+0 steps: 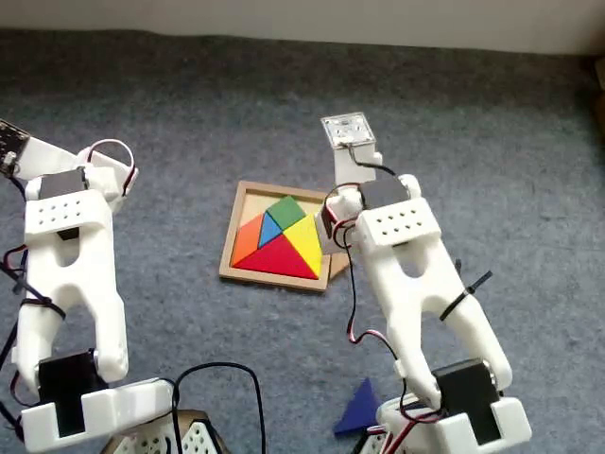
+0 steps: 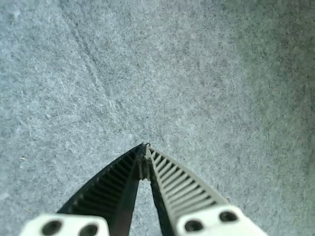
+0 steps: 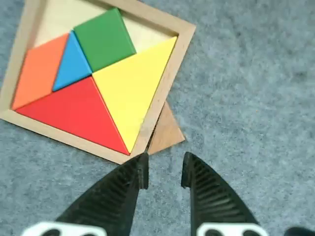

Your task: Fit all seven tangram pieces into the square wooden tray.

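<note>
The square wooden tray (image 1: 272, 278) (image 3: 183, 43) lies on the grey carpet and holds a red triangle (image 3: 74, 113), a yellow triangle (image 3: 133, 83), a green square (image 3: 103, 38), a small blue triangle (image 3: 71, 64) and an orange piece (image 3: 39, 69). A brown triangle (image 3: 166, 132) (image 1: 338, 266) lies on the carpet against the tray's outer edge, partly hidden by the rim. My right gripper (image 3: 164, 171) stands open just short of that brown piece, with nothing between its fingers. A dark blue triangle (image 1: 360, 407) lies by the right arm's base. My left gripper (image 2: 144, 148) is shut over bare carpet.
The left arm (image 1: 71, 274) stands well to the left of the tray. The right arm (image 1: 406, 251) stretches from the front right up to the tray's right side. Black cables (image 1: 222, 374) loop on the carpet at the front. A pale wall runs along the back.
</note>
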### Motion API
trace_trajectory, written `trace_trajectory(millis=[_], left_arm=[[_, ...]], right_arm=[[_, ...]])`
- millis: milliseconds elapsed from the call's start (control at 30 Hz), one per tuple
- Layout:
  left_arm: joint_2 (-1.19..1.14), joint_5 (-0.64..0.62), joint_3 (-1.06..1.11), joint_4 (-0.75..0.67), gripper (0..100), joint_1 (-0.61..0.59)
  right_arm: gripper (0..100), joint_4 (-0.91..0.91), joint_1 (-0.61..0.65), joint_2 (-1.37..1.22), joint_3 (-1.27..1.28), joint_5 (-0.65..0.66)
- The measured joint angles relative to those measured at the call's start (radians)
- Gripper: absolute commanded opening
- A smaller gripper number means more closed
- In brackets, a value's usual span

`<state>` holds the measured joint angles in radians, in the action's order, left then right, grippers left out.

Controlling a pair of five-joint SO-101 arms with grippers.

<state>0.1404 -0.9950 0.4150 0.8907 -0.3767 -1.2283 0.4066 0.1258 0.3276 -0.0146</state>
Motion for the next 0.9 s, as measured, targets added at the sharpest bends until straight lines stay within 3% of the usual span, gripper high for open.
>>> trace_trajectory(millis=[567, 900], left_arm=[[0.000, 0.000, 0.000, 0.000, 1, 0.000], [0.000, 0.000, 0.000, 0.000, 1, 0.000]], right_arm=[[12.6, 0.163, -0.009, -0.313, 0.000, -0.216], [12.7, 0.160, -0.011, -0.394, -0.043, -0.229]])
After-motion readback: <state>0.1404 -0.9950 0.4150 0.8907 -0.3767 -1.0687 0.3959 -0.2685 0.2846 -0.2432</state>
